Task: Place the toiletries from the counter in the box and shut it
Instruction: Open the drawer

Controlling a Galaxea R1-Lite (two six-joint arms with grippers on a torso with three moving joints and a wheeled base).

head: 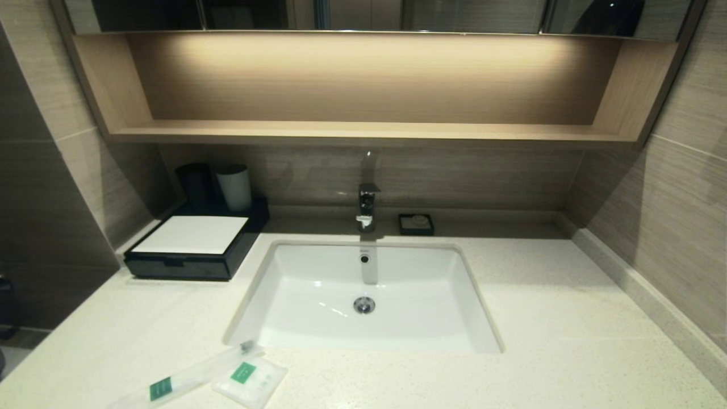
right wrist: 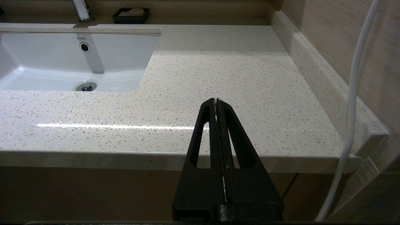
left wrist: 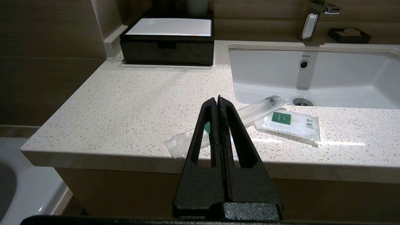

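The left gripper [left wrist: 218, 101], black with its two fingers pressed together on nothing, hangs off the front edge of the counter, aimed across it at the toiletries; the right gripper [right wrist: 216, 103], likewise closed and empty, waits off the front edge on the far side of the white rectangular sink [head: 318, 267]. Neither arm shows in the head view. Just beyond the left fingertips lie the two packets on the cream-white speckled stone counter [head: 568, 318], near its front edge and just before the sink's front left corner: the long thin clear-wrapped packet [left wrist: 261, 106], its long axis running diagonally from the counter's front edge toward the sink rim, green label [head: 161, 388] nearer the front end, and the flat squarish clear-wrapped packet [left wrist: 289, 124] beside it, touching or slightly overlapping it, lying flat with its green label up. The low black box with a white flat top [head: 193, 234] sits well apart at the back left, its black front drawer [left wrist: 167, 51] looking shut, so it likely needs pulling open first. The risks, as I judge them: slick flat film offers little to pinch, so fingers may skid and push a packet into the sink or off the front edge, and grasping one could drag its neighbour along.
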